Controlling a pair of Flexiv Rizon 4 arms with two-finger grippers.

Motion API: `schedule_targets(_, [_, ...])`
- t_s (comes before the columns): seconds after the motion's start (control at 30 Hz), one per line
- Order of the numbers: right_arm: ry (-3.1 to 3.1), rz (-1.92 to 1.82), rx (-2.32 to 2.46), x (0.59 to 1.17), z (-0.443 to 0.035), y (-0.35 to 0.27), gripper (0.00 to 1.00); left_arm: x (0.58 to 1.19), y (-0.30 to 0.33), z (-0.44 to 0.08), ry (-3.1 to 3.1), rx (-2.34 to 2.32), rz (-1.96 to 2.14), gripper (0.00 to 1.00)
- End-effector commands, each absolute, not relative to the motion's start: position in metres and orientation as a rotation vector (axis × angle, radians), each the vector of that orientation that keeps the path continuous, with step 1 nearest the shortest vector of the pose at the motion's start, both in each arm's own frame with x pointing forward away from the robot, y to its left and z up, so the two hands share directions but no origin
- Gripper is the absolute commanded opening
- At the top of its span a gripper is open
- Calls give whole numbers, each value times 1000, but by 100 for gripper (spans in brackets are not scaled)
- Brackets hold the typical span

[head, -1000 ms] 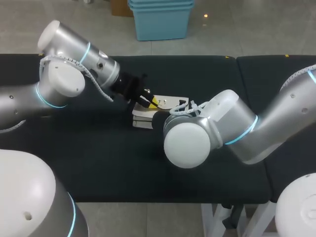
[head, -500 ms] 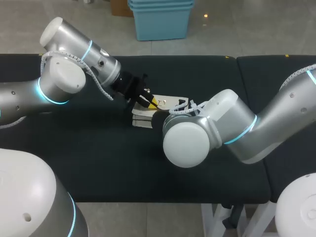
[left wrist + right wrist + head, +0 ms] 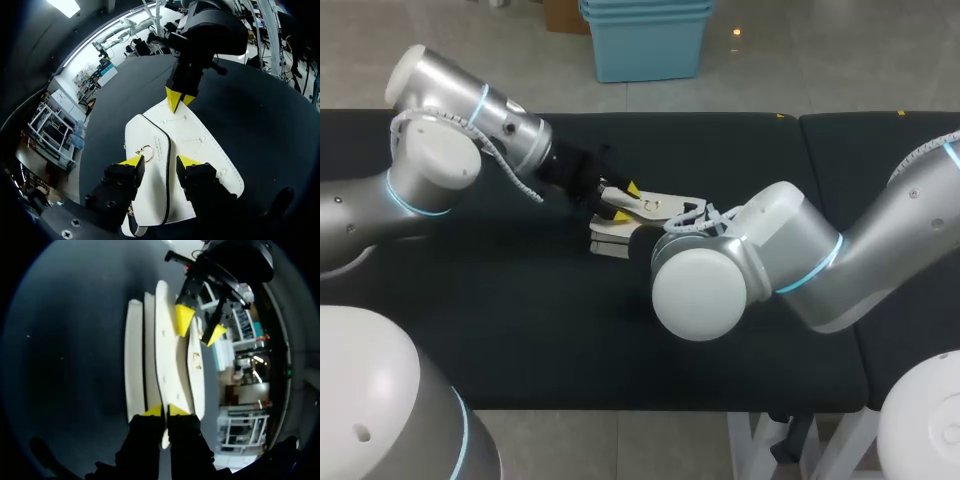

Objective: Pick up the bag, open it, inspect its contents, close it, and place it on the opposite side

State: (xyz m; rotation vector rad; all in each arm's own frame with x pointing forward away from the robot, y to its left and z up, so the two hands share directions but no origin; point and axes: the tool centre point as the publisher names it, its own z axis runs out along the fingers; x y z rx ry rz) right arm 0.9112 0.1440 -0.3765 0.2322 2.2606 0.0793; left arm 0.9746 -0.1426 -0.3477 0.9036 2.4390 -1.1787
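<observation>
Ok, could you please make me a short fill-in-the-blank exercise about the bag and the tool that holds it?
1. The bag is ____ in colour.
2. The right tool has two ____ tips.
3. The right tool is ____ on a thin edge of the bag.
4. A thin ____ line runs across the bag.
Missing words: white; yellow; shut; black.

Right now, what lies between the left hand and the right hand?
The white bag fills the stretch between the left hand and the right hand; the left wrist view shows it best.
</observation>
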Motion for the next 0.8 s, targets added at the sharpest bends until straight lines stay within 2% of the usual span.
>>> schedule_targets(0.03, [2253, 79, 239, 910, -376, 143, 0, 969, -130, -339, 2391, 901, -1268, 100])
schedule_targets(0.13, [2248, 79, 251, 909, -371, 142, 0, 968, -129, -329, 2357, 871, -1347, 100])
schedule_targets(0.17, [2247, 80, 252, 908, -369, 142, 3, 968, -128, -326, 2352, 853, -1363, 100])
schedule_targets(0.23, [2241, 83, 253, 907, -364, 142, 49, 967, -128, -320, 2344, 833, -1384, 100])
schedule_targets(0.27, [2238, 88, 252, 907, -362, 142, 100, 967, -128, -318, 2345, 823, -1389, 100])
schedule_targets(0.57, [2252, 149, 251, 899, -336, 141, 100, 961, -128, -303, 2428, 588, -1464, 100])
schedule_targets(0.8, [2392, 128, 316, 906, -299, 136, 100, 966, -121, -287, 2679, 207, -1495, 100])
